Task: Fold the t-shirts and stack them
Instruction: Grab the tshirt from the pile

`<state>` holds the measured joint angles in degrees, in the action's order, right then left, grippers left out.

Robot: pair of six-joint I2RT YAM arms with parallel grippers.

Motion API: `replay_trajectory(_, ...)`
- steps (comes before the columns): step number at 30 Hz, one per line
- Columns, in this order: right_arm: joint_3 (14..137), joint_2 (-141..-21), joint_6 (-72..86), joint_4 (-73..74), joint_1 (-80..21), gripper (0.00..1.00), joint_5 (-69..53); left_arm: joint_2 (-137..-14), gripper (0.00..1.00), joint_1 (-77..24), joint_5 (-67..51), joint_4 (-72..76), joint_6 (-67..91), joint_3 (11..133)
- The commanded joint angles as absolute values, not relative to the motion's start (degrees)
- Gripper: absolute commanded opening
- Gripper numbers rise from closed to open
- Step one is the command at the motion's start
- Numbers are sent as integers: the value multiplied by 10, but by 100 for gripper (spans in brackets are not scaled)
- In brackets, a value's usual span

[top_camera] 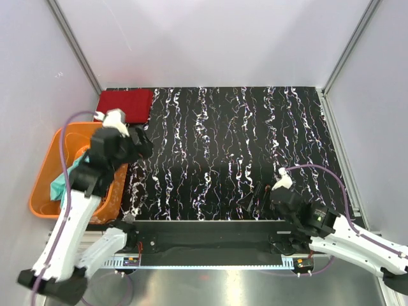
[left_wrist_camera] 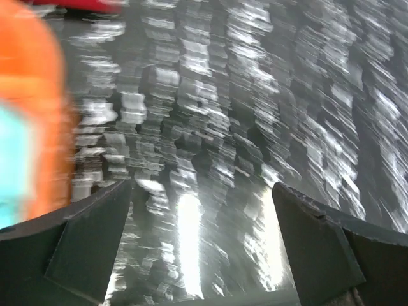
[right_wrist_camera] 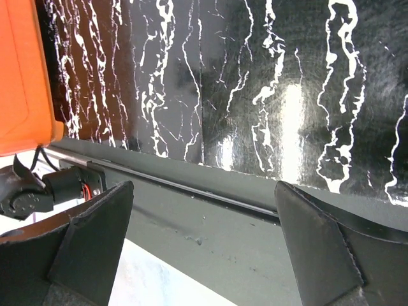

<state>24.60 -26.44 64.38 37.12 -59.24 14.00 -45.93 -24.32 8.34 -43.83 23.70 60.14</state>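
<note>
Folded t-shirt in far left corner of table, basket just nearer, second t-shirt inside it

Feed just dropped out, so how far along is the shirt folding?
Done: the dark red t-shirt lies folded at the far left corner of the table. In hand: nothing, left pincer and right pincer both open and empty. Left: the teal t-shirt sits bunched in the orange basket, unfolded and unstacked.

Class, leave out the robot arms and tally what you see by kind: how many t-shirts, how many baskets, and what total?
T-shirts: 2, the dark red t-shirt and the teal t-shirt
Baskets: 1, the orange basket
Total: 3
</note>
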Motion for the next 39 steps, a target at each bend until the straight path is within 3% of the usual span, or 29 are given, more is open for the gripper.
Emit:
replay_trajectory(1, 277, -291, 652, 399, -590, 100, 160, -560, 99, -91, -24, -505, 185, 651)
replay_trajectory(6, 377, -413, 589, 439, -590, 100, 150, -688, 99, 54, 82, -570, 211, 754)
replay_trajectory(10, 453, -566, 511, 453, -591, 100, 102, -737, 99, 126, 141, -530, 232, 738)
replay_trajectory(13, 487, -635, 461, 457, -591, 100, 84, -780, 99, 179, 109, -484, 231, 696)
replay_trajectory(18, 467, -623, 410, 389, -591, 100, 50, -830, 93, 257, 65, -445, 254, 645)
replay_trajectory(26, 457, -592, 372, 368, -590, 100, 24, -830, 97, 322, 107, -374, 298, 571)
replay_trajectory(28, 454, -578, 368, 373, -590, 100, 27, -861, 88, 338, 77, -374, 282, 584)
replay_trajectory(30, 454, -568, 370, 374, -591, 99, 30, -874, 42, 356, 55, -387, 272, 606)
replay_trajectory(31, 453, -558, 371, 377, -590, 100, 29, -868, 27, 358, 33, -388, 266, 609)
replay_trajectory(32, 453, -555, 373, 379, -590, 100, 30, -858, 1, 357, 25, -388, 266, 609)
replay_trajectory(39, 469, -548, 387, 395, -590, 100, 32, -665, 0, 319, -36, -451, 282, 682)
